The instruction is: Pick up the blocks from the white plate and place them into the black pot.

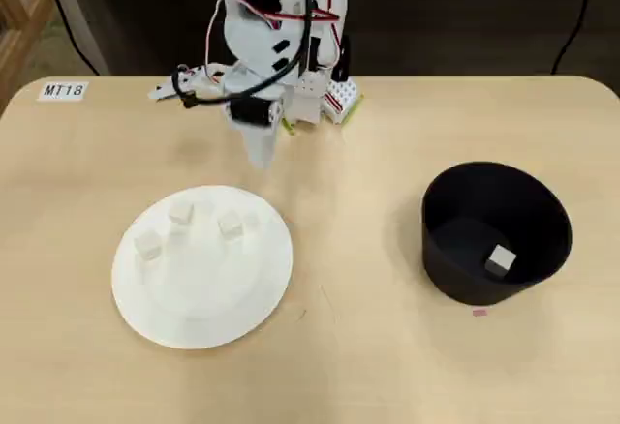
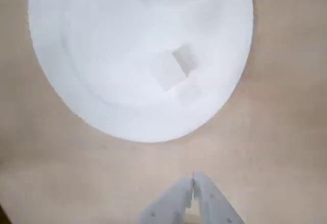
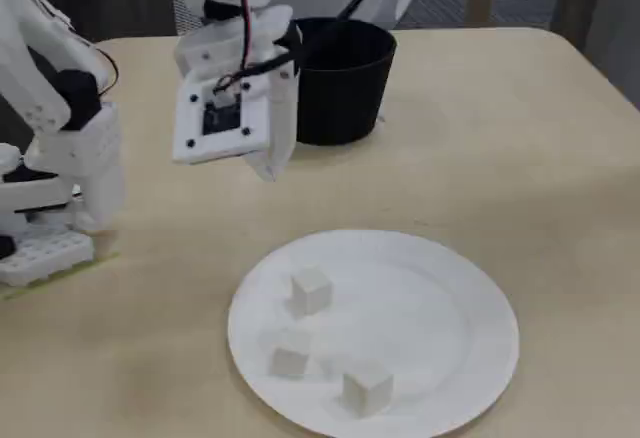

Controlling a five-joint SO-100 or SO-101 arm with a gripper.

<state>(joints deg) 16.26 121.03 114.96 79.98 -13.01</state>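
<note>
The white plate point(image 1: 203, 319) lies at the table's front left in the overhead view, with small white blocks point(image 1: 180, 213) on its far half. The fixed view shows three blocks point(image 3: 311, 290) on the plate point(image 3: 455, 333). The wrist view has one block point(image 2: 171, 70) near the middle of the plate point(image 2: 97, 81). The black pot point(image 1: 455, 284) stands to the right and holds one block point(image 1: 500, 260). My gripper point(image 1: 260, 156) hangs shut and empty over bare table just behind the plate's far rim. Its fingertips point(image 2: 193, 179) meet with nothing between them. In the fixed view the gripper point(image 3: 268, 168) is in front of the pot point(image 3: 340, 98).
The arm's white base point(image 1: 310, 100) stands at the table's back edge, behind the plate. A label reading MT18 point(image 1: 64, 90) is stuck at the back left corner. Bare tabletop separates plate and pot.
</note>
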